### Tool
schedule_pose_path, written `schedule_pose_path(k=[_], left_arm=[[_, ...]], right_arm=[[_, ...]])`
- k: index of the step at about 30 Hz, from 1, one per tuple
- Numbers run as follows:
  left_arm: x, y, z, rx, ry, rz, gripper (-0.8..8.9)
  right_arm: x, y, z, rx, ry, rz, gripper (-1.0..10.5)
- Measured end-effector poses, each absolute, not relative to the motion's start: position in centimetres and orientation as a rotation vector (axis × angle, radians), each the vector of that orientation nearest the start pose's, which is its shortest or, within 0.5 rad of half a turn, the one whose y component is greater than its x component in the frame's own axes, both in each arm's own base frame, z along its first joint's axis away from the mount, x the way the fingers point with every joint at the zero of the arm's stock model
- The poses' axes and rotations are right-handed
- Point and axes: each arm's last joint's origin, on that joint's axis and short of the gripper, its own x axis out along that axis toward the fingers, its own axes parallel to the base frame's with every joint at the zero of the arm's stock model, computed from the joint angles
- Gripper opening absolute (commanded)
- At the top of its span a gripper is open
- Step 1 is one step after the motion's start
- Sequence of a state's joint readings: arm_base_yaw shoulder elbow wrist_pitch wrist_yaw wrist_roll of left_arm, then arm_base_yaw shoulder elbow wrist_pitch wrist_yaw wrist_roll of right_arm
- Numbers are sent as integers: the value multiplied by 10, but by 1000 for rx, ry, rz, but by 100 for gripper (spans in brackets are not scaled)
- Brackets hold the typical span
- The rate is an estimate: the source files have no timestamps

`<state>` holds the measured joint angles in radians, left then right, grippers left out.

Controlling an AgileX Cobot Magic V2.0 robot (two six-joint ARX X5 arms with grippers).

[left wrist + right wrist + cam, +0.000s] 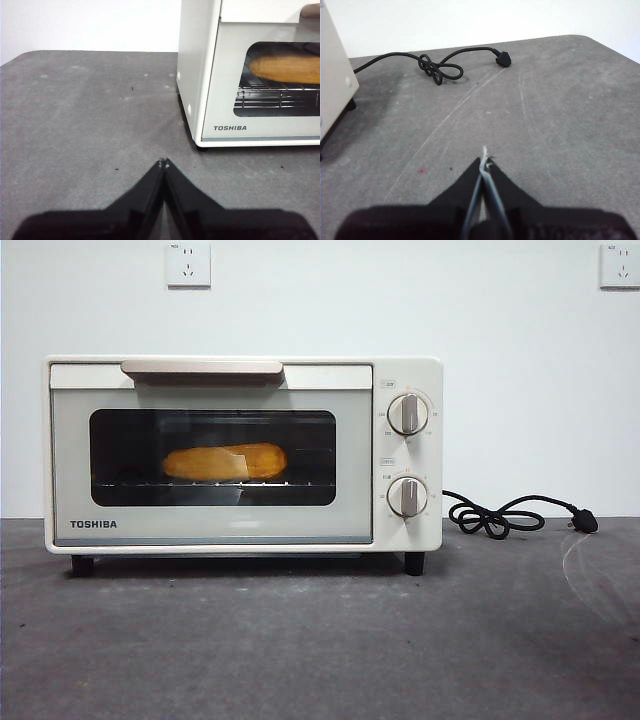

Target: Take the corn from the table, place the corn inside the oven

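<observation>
From the front, the cream-white Toshiba toaster oven point(243, 454) stood door-shut on the dark grey mottled table point(320, 640) before a white wall with two sockets point(188, 264); the yellow-orange corn cob point(225, 461) lay on its rack.

At the left wrist, the left gripper point(163, 162) was closed, empty, above bare table near the oven's corner.

At the right wrist, the right gripper point(484, 161) was closed, empty, over scuffed table, the knotted black cord point(437, 69) beyond.

White wall point(320, 300), two wall sockets point(188, 264)
</observation>
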<state>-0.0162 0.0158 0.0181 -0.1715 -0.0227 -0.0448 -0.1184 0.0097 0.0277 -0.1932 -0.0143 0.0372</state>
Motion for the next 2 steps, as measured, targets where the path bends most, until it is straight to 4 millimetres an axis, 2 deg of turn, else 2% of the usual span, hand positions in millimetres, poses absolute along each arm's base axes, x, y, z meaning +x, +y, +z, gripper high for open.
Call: schedule_pose_path(k=[2], left_arm=[[96, -1, 152, -41, 169, 10, -3]], right_arm=[[94, -11, 154, 49, 173, -107, 1]])
